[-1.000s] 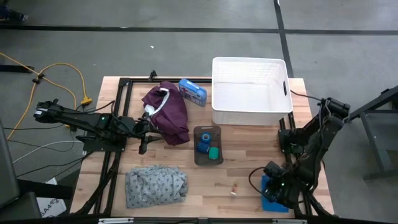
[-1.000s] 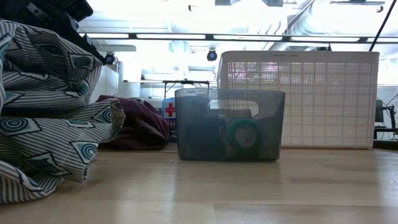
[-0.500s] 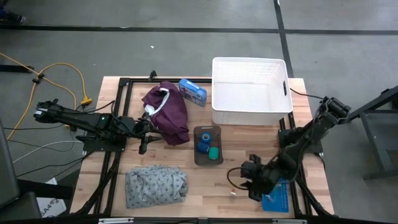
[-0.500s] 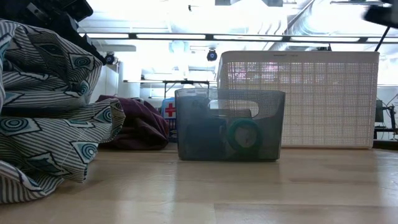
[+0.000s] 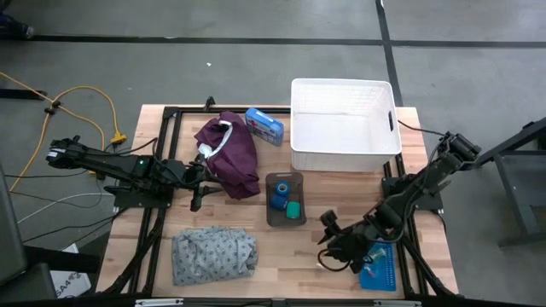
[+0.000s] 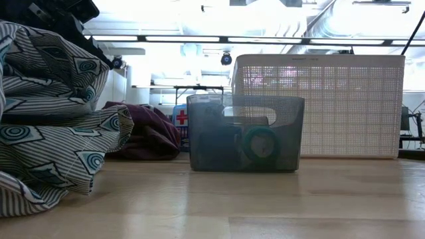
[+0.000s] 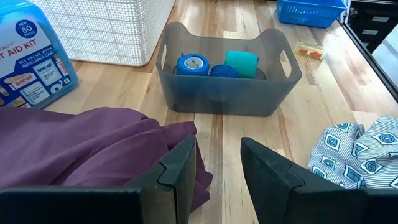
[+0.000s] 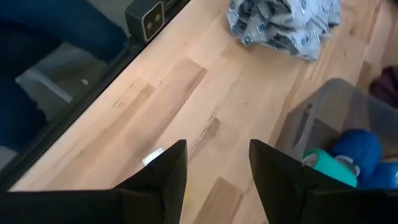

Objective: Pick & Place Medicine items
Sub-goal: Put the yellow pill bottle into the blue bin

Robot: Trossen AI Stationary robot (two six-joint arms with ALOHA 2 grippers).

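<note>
Hovering right pincer (image 5: 328, 243), fingers parted and empty, low-centre above small pale piece (image 7: 309, 50) on counter (image 5: 333, 205); risking nudging it away, mis-closing.

Tiny pale piece (image 5: 322, 263) under right end effector (image 5: 328, 249), mostly hidden.

The right arm is the only thing that moves. A second ago it is folded at the lower right of the high view, its gripper over the small blue basket (image 5: 377, 266). Half a second ago it swings toward the frame's centre, and now the right gripper (image 5: 326, 253) sits left of that basket, over bare wood at lower centre-right, its fingers (image 8: 168, 171) spread apart. The small pale piece seen on the table in the earlier high views now lies hidden under the gripper.
</note>
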